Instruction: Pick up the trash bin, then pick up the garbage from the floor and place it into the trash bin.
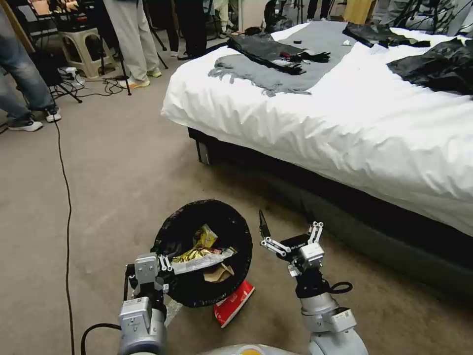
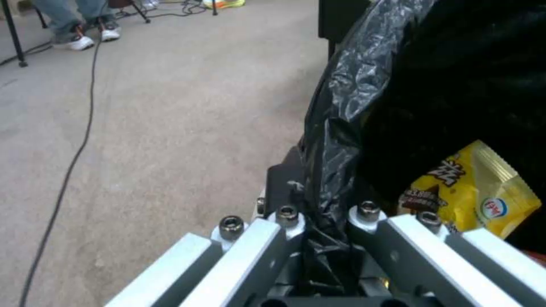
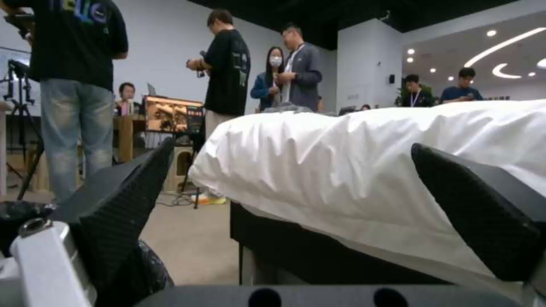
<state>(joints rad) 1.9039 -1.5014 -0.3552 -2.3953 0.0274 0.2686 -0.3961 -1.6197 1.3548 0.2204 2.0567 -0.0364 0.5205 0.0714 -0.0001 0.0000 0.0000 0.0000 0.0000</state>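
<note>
Head view, trash bin (image 1: pixel 197 231): held off the floor (image 1: pixel 113 167) near the bed (image 1: pixel 345 113), holding a yellow wrapper (image 1: pixel 204 236); red-white wrapper (image 1: pixel 234 303) just beside it.
Left wrist view, left pincer (image 2: pixel 324 221): clamped on the bin's rim.
Right wrist view, right pincer (image 3: pixel 296 204): spread wide, empty, beside the bin.

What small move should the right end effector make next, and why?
Probably swing down toward the red-white wrapper on the floor: the right end effector hangs open beside the trash bin, which the left end effector grips by its rim.
</note>
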